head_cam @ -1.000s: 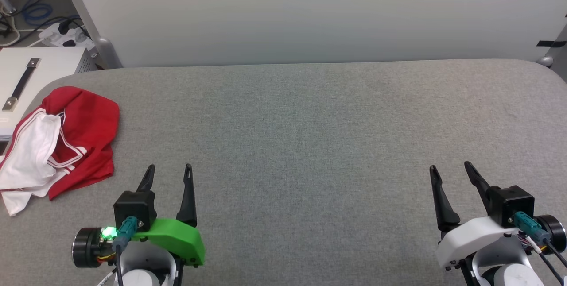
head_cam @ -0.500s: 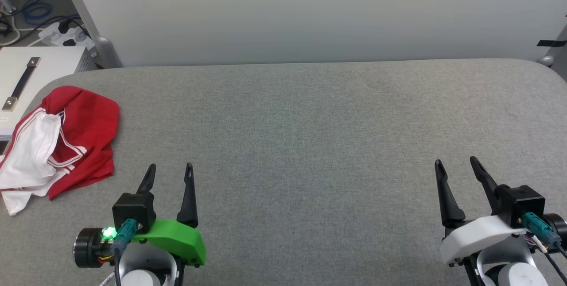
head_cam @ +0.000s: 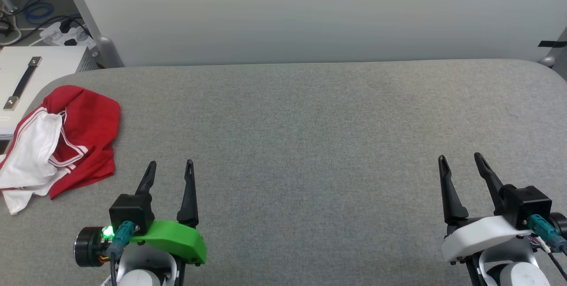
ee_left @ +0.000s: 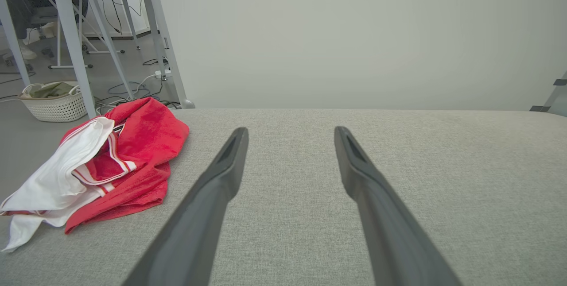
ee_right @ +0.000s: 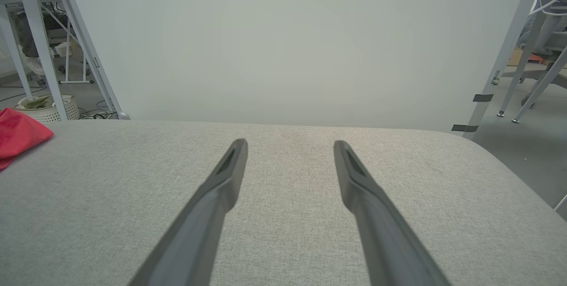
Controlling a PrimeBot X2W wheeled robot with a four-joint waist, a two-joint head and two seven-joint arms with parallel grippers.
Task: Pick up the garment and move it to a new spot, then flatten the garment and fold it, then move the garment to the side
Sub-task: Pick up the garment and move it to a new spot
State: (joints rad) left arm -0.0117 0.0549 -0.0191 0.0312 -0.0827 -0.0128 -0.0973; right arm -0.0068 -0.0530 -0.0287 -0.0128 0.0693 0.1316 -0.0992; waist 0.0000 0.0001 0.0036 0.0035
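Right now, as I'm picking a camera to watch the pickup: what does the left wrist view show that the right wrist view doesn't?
Left wrist view: the open left pincer, plus the garment's white panel and striped trim, crumpled at the table edge. Right wrist view: the open right pincer, the table's rounded corner, a taped post. Both: grey table, pale wall, white basket, some red garment.

A grey fabric tabletop stands before a plain pale wall; at far left, a white cabinet and floor cables.
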